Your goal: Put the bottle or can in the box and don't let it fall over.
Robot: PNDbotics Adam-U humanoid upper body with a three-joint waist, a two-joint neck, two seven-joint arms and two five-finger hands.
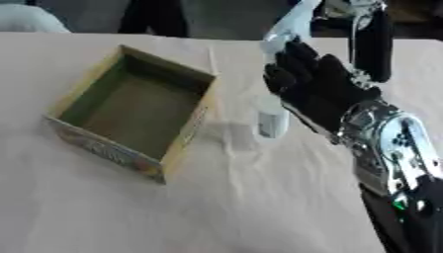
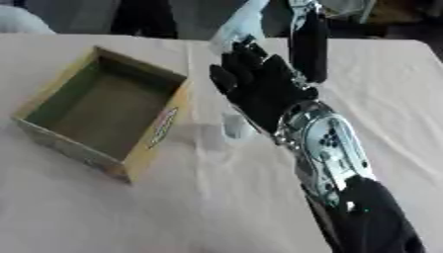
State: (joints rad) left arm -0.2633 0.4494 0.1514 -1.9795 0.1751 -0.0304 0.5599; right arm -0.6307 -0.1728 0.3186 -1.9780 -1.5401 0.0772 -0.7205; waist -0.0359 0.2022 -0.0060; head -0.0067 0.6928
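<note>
A small pale clear bottle (image 1: 271, 119) stands upright on the table just right of the box. The open cardboard box (image 1: 79, 89) has yellowish walls and a dull green inside, and nothing lies in it. My right hand (image 1: 316, 89) comes in from the lower right, its back toward the camera. It hovers over and just right of the bottle's top and hides the bottle's upper part. The fingers (image 2: 246, 62) point up and away, and none wraps the bottle's visible left side. My left hand shows in neither view.
The table wears a pale wrinkled cloth (image 1: 216, 197). A whitish shape (image 1: 290, 27) is held in my right hand, and a dark upright part (image 1: 374, 49) shows beside the hand. People sit beyond the table.
</note>
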